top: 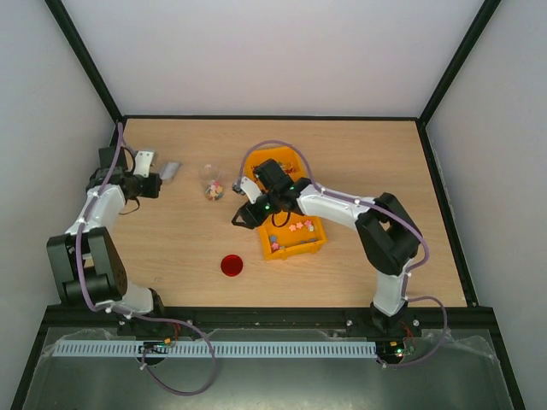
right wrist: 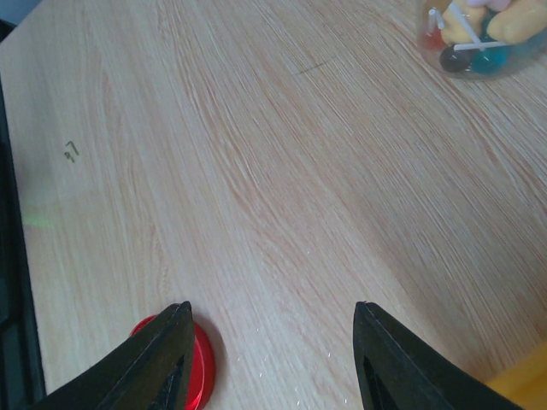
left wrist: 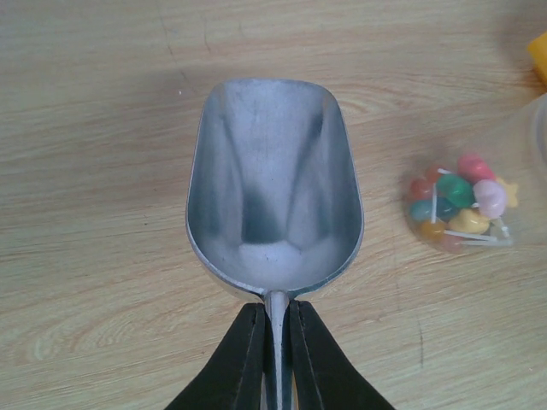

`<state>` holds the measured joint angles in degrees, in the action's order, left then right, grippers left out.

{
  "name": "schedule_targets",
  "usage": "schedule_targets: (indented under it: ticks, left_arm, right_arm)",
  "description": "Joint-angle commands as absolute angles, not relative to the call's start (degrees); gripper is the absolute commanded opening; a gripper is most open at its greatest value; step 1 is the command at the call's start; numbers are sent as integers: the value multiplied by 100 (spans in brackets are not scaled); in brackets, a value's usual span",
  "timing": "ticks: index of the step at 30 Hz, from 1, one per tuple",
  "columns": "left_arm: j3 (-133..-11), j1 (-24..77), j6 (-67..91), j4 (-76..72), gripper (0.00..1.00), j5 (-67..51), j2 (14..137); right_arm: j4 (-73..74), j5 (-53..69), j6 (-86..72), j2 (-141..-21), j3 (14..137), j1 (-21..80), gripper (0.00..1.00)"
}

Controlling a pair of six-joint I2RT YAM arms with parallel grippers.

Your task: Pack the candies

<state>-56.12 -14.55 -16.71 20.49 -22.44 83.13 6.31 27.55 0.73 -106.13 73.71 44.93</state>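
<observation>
While my left gripper [left wrist: 275, 320] squeezes the handle of the empty metal scoop [left wrist: 273, 179] left of the clear jar [left wrist: 517, 158], my right gripper [right wrist: 272, 316] hangs open near the jar's right side. The candies [left wrist: 457, 205] sit inside the jar.

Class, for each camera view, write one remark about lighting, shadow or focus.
Top external: soft, even light, only faint shadows on the table. Left wrist: the scoop shows dark streaked reflections, no harsh glare. Right wrist: the candies at the top edge look slightly blurred.

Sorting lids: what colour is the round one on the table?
The lid is red; top view shows it best.
</observation>
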Motion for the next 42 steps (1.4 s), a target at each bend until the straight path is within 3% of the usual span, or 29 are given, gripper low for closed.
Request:
schedule_targets:
  ticks: [1, 15, 29, 37, 42]
  left_arm:
    - [-5504, -1488, -1546, 1639, 4, -2164, 8638]
    - [-5293, -1491, -1407, 1274, 8, -2196, 9071]
    - [-5227, -1480, -1690, 1498, 15, -2259, 9380]
    - [-5510, -1496, -2128, 2135, 37, -2365, 9247]
    - [-6101, -1498, -2723, 2809, 52, -3334, 9391]
  right_arm:
    - [537, 2466, 87, -10960, 7684, 4629, 52]
    - [602, 1827, -282, -11585, 7874, 4703, 61]
    - [933, 1435, -352, -11014, 7069, 4407, 63]
    - [1092, 1433, -199, -10582, 6555, 3942, 63]
    - [1129, 1381, -27, -10403, 6290, 3677, 64]
